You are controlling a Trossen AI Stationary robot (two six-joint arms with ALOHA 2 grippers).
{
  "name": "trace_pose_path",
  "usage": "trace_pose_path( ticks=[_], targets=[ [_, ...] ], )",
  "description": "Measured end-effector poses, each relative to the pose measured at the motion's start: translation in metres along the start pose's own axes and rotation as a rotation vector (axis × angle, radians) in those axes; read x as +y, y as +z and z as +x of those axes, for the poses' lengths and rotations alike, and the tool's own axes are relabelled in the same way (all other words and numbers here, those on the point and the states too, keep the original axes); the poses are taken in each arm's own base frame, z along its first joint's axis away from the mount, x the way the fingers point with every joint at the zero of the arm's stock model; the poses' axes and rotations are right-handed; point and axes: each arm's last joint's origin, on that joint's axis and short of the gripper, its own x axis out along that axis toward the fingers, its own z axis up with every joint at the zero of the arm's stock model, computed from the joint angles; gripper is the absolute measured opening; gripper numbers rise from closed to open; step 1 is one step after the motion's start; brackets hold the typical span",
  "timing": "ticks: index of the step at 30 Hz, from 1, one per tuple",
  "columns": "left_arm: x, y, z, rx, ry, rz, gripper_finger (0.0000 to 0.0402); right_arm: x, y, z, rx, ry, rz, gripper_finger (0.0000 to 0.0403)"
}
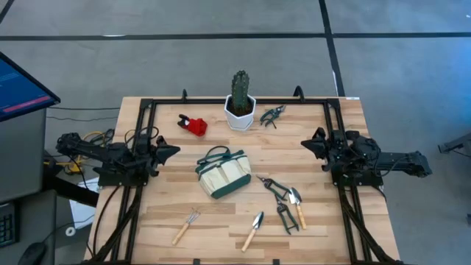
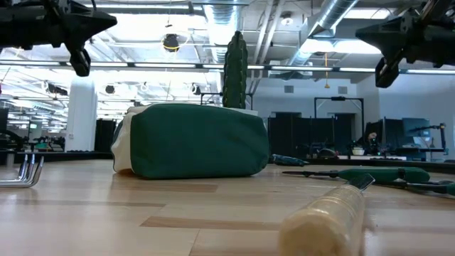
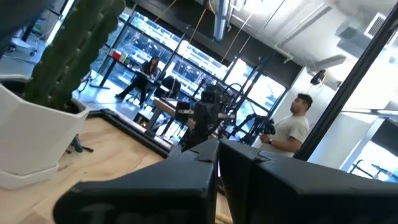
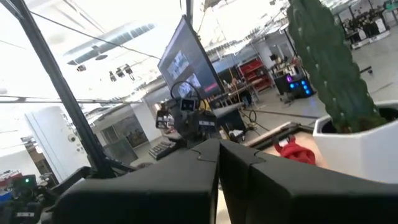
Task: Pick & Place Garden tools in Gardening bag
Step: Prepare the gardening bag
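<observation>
In the high view we see both arms parked at the sides of the wooden tabletop (image 1: pixel 221 213), each stretched level and pointing inward toward the centre. The left gripper (image 1: pixel 171 151) sits at the left-centre of the frame, its jaws together in a single point, clear of everything. The right gripper (image 1: pixel 307 143) mirrors it at right-centre, jaws likewise pressed together and holding nothing. In the low view both hang above the surface, at the top corners of the frame.

Between them, at the middle of the frame, lies the gardening bag (image 1: pixel 223 174), cream with dark green trim, its loop handles toward the upper left. Above it, at top centre, the cactus (image 1: pixel 240 91) stands upright in its white hexagonal pot (image 1: pixel 240 115). The red crumpled, glove-like piece (image 1: pixel 193 124) lies left of the pot, and small dark pruning shears (image 1: pixel 272 115) lie just right of it.

The other tools lie in the lower part of the frame. A wooden-handled fork (image 1: pixel 185 227) rests at lower left, well apart from the bag. A trowel (image 1: pixel 252 230) lies at lower centre. At lower right, larger green-handled shears (image 1: pixel 279 200) lie just beside a second trowel (image 1: pixel 297 206); we cannot tell whether the two touch.
</observation>
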Motion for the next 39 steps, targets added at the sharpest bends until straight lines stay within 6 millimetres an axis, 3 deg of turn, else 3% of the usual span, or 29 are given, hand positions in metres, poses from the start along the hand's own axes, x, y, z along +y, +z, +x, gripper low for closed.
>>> trace_pose_path(
  ticks=[11,19,25,32,39],
  targets=[
    [-0.02,0.01,0.026,0.095,0.045,0.061,0.0003,0.001,0.003,0.0,-0.013,0.006,0.001,0.0],
    [-0.037,0.025,0.041,0.096,0.031,0.18,0.0003,0.018,0.035,0.008,-0.036,0.016,-0.069,0.0],
    [-0.04,0.03,0.043,0.081,0.03,0.2,0.0003,0.027,0.048,0.032,0.09,-0.034,-0.144,0.0],
    [-0.04,0.025,0.046,0.108,0.039,0.141,0.0003,0.032,0.047,0.073,0.275,-0.104,-0.168,0.0],
    [-0.039,0.018,0.05,0.144,0.061,0.085,0.0003,0.043,0.058,0.107,0.317,-0.114,-0.172,0.0]
  ],
)
